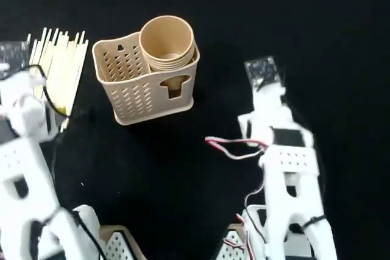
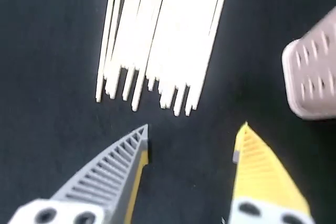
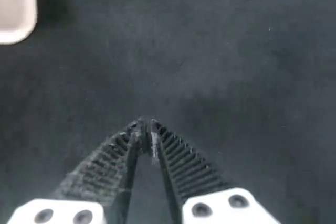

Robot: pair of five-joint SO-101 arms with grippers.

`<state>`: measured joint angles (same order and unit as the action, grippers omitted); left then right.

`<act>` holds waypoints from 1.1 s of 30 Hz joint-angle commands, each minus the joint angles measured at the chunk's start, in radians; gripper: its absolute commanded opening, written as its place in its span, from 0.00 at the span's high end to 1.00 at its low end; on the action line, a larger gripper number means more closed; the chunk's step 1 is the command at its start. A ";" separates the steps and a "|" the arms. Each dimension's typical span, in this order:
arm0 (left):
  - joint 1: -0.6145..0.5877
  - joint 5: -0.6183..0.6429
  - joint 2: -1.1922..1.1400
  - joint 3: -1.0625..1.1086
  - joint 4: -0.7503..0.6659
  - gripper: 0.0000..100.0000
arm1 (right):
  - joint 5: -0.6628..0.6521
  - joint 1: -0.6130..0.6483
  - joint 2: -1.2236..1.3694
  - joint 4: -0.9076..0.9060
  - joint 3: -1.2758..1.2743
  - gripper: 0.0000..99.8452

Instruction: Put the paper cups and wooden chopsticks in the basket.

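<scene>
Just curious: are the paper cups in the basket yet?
Yes, in. The stacked paper cups stand upright inside one compartment of the basket.

No text, label, number or sign can be read on anything here, neither on the basket (image 1: 144,83) nor on the paper cups (image 1: 167,42).

Light even, diffuse. Black worktop (image 1: 183,168) dim, matte. Chopsticks (image 2: 168,30) glare plain white, left wrist view. Soft shadow beside basket (image 3: 16,9), right wrist view.
</scene>
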<state>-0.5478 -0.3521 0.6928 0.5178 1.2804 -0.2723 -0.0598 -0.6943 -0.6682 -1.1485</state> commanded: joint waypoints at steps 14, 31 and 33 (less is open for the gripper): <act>0.128 -0.023 -1.019 -0.929 0.044 0.74 | 0.025 0.048 -0.035 0.057 -0.061 0.99; 0.199 -0.021 -1.749 -1.822 0.175 0.74 | 0.021 0.143 -0.036 0.058 -0.077 0.99; 0.199 -0.021 -1.804 -1.867 0.175 0.74 | 0.021 0.144 -0.035 0.058 -0.077 0.99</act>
<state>-0.3590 -0.3705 -1.0533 -1.1945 1.4415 -0.2524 0.0706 -0.7020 -0.6084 -1.2651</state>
